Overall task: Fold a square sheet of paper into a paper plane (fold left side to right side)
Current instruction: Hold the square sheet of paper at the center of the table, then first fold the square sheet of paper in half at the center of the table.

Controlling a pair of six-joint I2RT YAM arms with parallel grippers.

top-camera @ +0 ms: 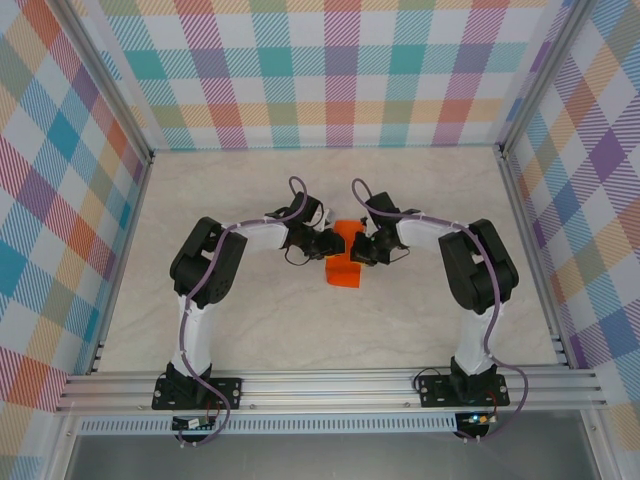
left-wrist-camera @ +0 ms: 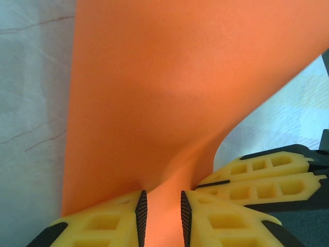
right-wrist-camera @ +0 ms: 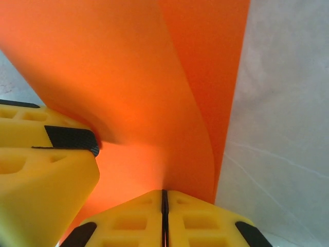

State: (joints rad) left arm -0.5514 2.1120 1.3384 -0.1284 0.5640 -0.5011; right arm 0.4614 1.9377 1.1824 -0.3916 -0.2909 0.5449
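Observation:
The square sheet of paper (top-camera: 343, 272) is bright orange and lies bent at the table's middle, between my two grippers. In the left wrist view the sheet (left-wrist-camera: 154, 92) rises in a curve, and my left gripper (left-wrist-camera: 163, 198) stands open with orange paper showing in the gap between its fingers. In the right wrist view my right gripper (right-wrist-camera: 164, 193) is shut on the sheet (right-wrist-camera: 128, 77), which curls up out of the seam. From above, the left gripper (top-camera: 327, 245) and the right gripper (top-camera: 362, 250) almost meet over the paper.
The pale marbled table (top-camera: 300, 330) is walled by checked panels on three sides. An aluminium rail (top-camera: 330, 385) runs along the near edge by the arm bases. The other gripper's yellow fingers (left-wrist-camera: 262, 180) crowd each wrist view.

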